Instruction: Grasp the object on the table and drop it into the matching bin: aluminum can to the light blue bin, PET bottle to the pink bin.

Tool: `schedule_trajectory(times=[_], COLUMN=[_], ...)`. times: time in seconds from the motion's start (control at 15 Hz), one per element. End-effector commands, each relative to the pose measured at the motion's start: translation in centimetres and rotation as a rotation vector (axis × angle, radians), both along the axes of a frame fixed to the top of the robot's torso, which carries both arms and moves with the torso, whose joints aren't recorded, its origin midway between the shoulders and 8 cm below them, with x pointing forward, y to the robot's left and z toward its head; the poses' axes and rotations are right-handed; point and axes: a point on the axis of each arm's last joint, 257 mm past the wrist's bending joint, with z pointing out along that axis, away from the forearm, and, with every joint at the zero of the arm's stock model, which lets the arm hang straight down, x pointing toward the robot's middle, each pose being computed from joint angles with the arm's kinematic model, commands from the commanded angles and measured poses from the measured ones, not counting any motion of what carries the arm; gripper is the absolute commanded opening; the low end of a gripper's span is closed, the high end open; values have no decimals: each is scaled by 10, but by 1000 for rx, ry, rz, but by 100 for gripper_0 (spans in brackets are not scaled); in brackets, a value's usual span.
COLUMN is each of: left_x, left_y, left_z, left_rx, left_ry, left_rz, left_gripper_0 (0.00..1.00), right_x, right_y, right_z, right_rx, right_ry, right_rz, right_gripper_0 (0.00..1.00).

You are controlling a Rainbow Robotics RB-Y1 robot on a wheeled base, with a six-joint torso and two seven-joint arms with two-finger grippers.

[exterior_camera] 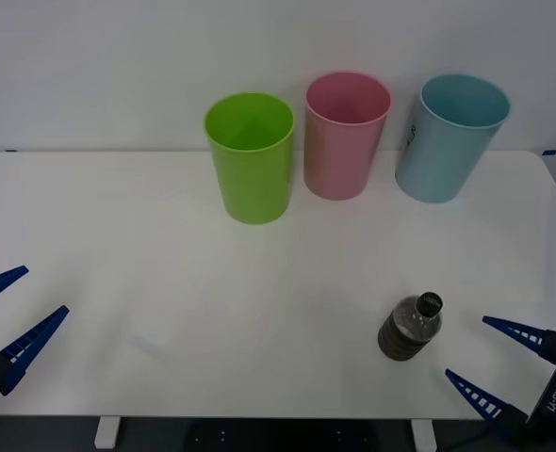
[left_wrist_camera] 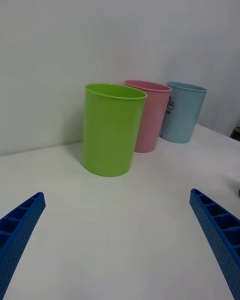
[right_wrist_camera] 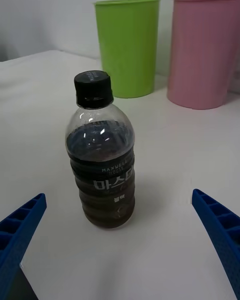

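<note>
While your right gripper [exterior_camera: 512, 372] sits spread just beside it, the PET bottle [exterior_camera: 411, 327] stands upright on the bench [exterior_camera: 165, 282], well apart from the pink bin [exterior_camera: 344, 137]; left gripper [exterior_camera: 14, 315] spread, idle at the near-left edge.

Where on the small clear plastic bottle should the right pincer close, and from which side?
Probably around the ribbed dark lower body of the small clear plastic bottle with a dark cap, coming level from the robot's side. It stands upright on the white table, directly ahead of the open right pincer; the round body suits opposed fingers.
</note>
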Motion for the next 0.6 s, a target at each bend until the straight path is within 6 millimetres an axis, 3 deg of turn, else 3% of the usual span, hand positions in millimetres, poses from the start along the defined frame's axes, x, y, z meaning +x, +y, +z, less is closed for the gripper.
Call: schedule_trajectory(times=[0.07,0.2,0.6], left_x=[0,0,0], left_y=[0,0,0], left_z=[0,0,0], left_rx=[0,0,0], left_ry=[0,0,0], left_rz=[0,0,0], left_gripper_0=[100,100,100], right_x=[11,22,51], right_y=[10,16,37], right_z=[-16,-26,-34], right_rx=[16,25,9], right_ry=[16,21,-14], right_rz=[5,25,34], right_gripper_0=[100,100,100])
